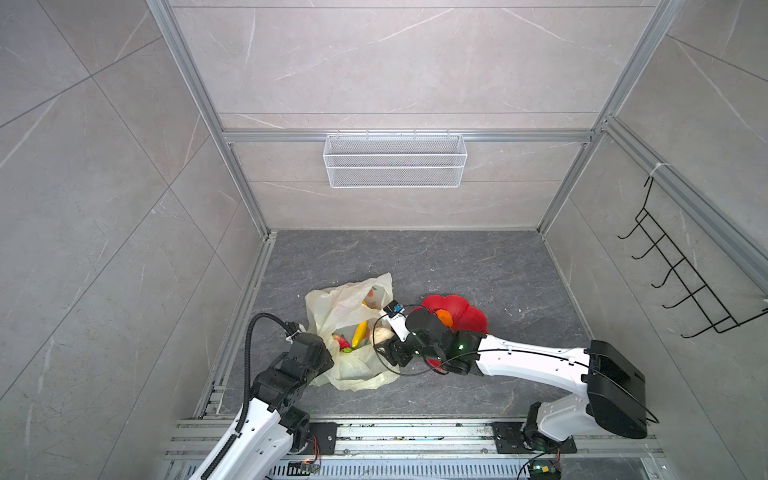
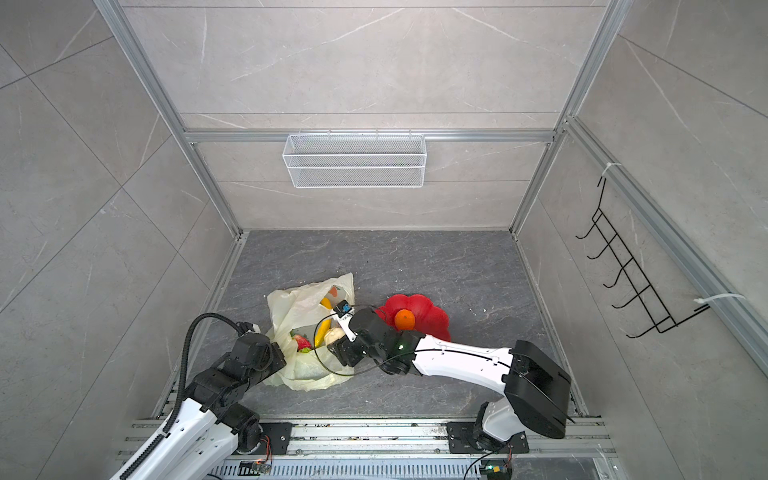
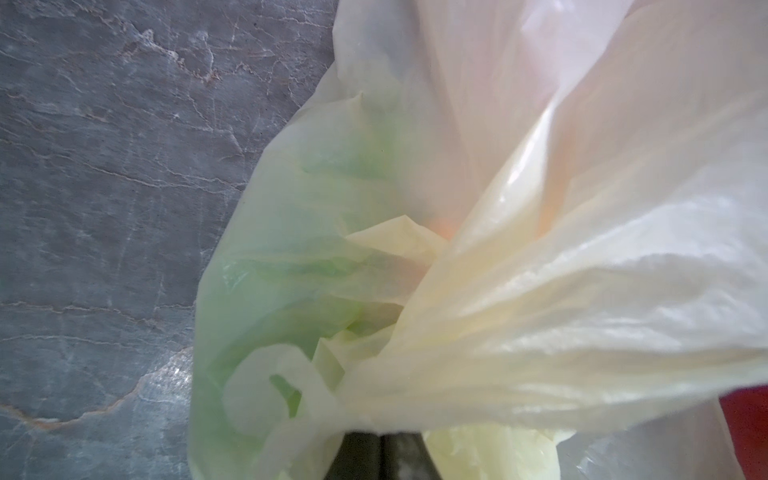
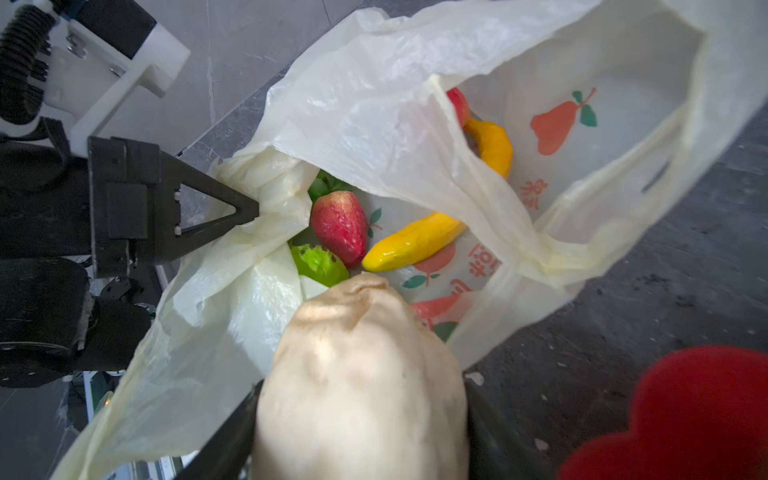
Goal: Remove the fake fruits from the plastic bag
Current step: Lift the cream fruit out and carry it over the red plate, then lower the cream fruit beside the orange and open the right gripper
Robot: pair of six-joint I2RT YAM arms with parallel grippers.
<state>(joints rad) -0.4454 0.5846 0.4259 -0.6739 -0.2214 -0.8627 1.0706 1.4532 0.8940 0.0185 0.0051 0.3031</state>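
Peach (image 4: 357, 353) clamped in right gripper (image 4: 361, 419), at plastic bag (image 4: 374, 104) mouth

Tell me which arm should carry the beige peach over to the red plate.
Right. The right gripper holds the beige peach between its jaws, and the red plate lies on that arm's side. The left gripper is shut on the plastic bag, holding its mouth open.

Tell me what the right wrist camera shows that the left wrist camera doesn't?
Only the right wrist view: the beige peach in the right tool, plus the strawberry and banana inside the plastic bag. Only the left wrist view: the bunched film close up, green blurring through it. Both: the bag, the left tool pinching it, and the grey stone surface.
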